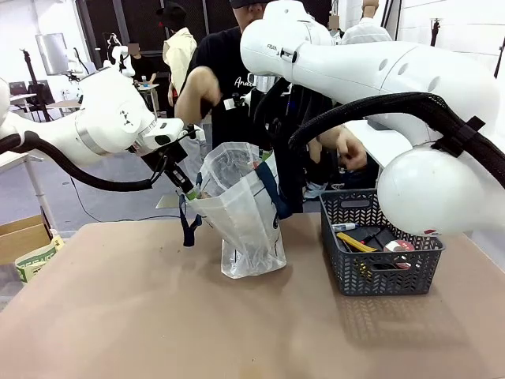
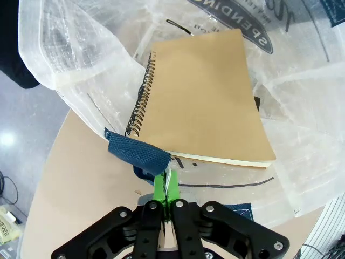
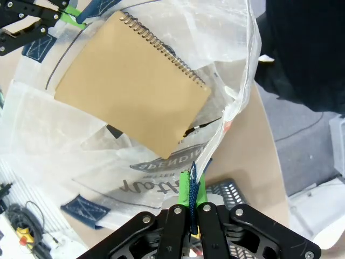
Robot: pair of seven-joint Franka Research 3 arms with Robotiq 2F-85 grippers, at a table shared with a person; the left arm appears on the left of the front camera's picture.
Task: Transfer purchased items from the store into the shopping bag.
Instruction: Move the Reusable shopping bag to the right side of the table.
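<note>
The shopping bag (image 1: 246,221) stands upright mid-table, its mouth held wide between my two grippers. My left gripper (image 2: 166,184) is shut on the navy strap handle (image 2: 135,152) at the bag's left rim, also seen in the front view as the left gripper (image 1: 181,181). At the opposite rim, my right gripper (image 3: 192,190) is shut on the other navy strap (image 3: 194,175). A brown spiral notebook (image 2: 202,102) lies inside the bag. The dark grey basket (image 1: 380,272) stands right of the bag with several items, a yellow one (image 1: 355,242) and a red-and-white one (image 1: 400,246) among them.
A person in black stands behind the table; one hand (image 1: 352,152) hovers over the basket's far side, the other arm (image 1: 197,87) is raised behind the bag. A cardboard box (image 1: 24,241) sits off the table's left edge. The brown tabletop (image 1: 158,316) is bare in front.
</note>
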